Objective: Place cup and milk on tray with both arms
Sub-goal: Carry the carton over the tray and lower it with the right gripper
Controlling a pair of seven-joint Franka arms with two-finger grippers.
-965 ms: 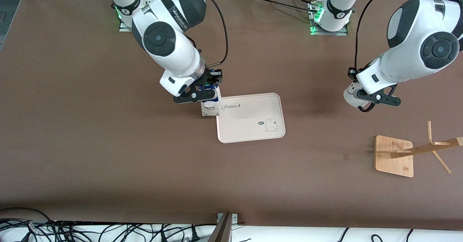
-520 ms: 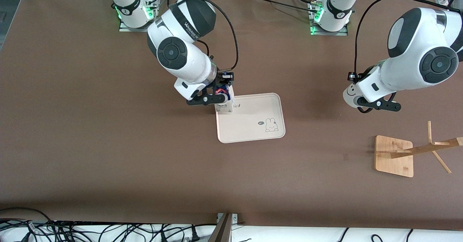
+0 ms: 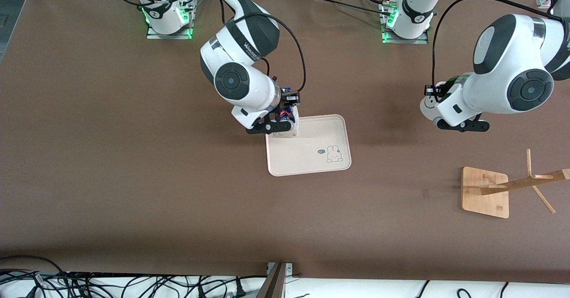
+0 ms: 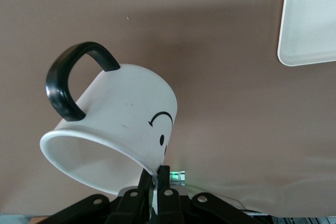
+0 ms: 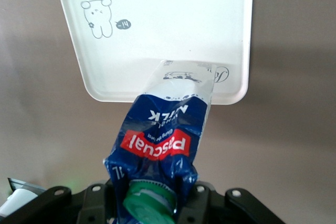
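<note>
My right gripper is shut on the blue and white milk carton and holds it up in the air over the corner of the cream tray toward the right arm's end. In the right wrist view the carton hangs with its green cap at the jaws, above the tray. My left gripper is shut on the rim of the white smiley cup and holds it above bare table toward the left arm's end. In the left wrist view the cup is tilted, its black handle up; a tray corner shows.
A bamboo stand with slanted pegs sits toward the left arm's end, nearer the front camera than the left gripper. Cables lie along the table's front edge.
My right gripper has carried the milk carton from beside the tray to over the tray's corner. My left arm has turned slightly with the cup, which has shifted a little away from the front camera.
</note>
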